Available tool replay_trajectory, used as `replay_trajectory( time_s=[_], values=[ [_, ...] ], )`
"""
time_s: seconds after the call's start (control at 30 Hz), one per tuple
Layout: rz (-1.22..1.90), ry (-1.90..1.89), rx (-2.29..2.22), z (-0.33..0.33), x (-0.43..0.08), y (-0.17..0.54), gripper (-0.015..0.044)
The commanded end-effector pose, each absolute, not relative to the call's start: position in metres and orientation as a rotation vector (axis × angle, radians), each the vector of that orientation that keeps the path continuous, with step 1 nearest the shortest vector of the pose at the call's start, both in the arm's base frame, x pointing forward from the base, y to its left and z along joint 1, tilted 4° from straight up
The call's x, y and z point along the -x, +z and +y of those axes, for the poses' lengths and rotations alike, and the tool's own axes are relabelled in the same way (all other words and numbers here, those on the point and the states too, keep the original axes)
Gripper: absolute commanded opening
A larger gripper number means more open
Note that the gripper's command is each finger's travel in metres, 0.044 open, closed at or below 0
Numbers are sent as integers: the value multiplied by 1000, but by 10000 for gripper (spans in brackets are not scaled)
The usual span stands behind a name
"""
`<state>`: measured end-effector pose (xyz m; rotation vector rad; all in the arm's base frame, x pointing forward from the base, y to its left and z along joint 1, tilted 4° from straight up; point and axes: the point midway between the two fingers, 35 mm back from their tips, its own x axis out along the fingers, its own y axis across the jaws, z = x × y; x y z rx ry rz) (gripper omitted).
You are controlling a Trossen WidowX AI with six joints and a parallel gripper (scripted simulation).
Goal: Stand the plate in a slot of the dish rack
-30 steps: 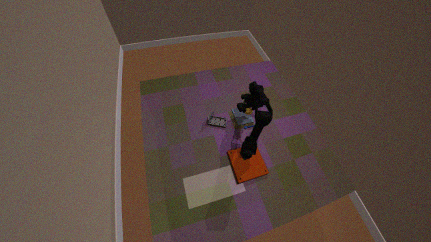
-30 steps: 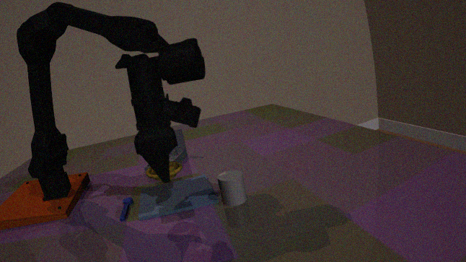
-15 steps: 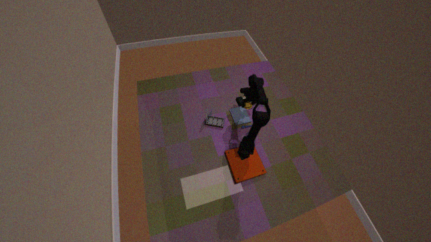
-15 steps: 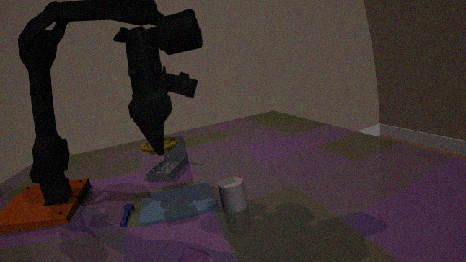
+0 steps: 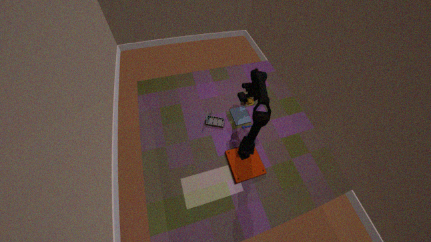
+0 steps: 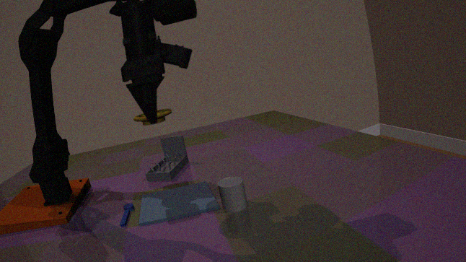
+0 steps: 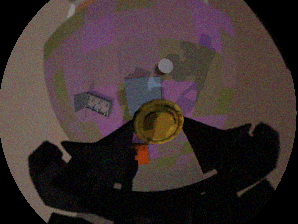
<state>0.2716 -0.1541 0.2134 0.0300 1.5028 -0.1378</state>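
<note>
The yellow round plate [image 5: 250, 101] [image 6: 164, 112] [image 7: 161, 131] is held nearly level, high above the floor mat. My gripper [image 6: 154, 120] [image 7: 157, 120] is shut on it, with a finger at each of two opposite sides in the wrist view. The dish rack [image 5: 213, 125] [image 6: 159, 177] [image 7: 80, 102] stands on the mat, left of the plate in the top view and in the wrist view. It is grey with a row of small rails and a tall panel at one end. Its slots look empty, though they are small and dark.
A flat light-blue board [image 5: 239, 116] [image 6: 177, 205] [image 7: 142, 91] lies below the plate. A white cylinder [image 6: 233, 195] [image 7: 165, 65] stands beside it. A small blue hammer-shaped item [image 5: 246, 127] [image 6: 126, 216] lies between the board and the orange arm base [image 5: 245, 171] [image 6: 32, 208].
</note>
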Motion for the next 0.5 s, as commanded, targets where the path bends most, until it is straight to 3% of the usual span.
replay_trajectory(
  time_s=[0.0, 0.47],
  values=[
    [1500, -146, -35, -152, -272, 220, 0],
    [1449, -468, -399, -13, -237, 207, 0]
  ],
)
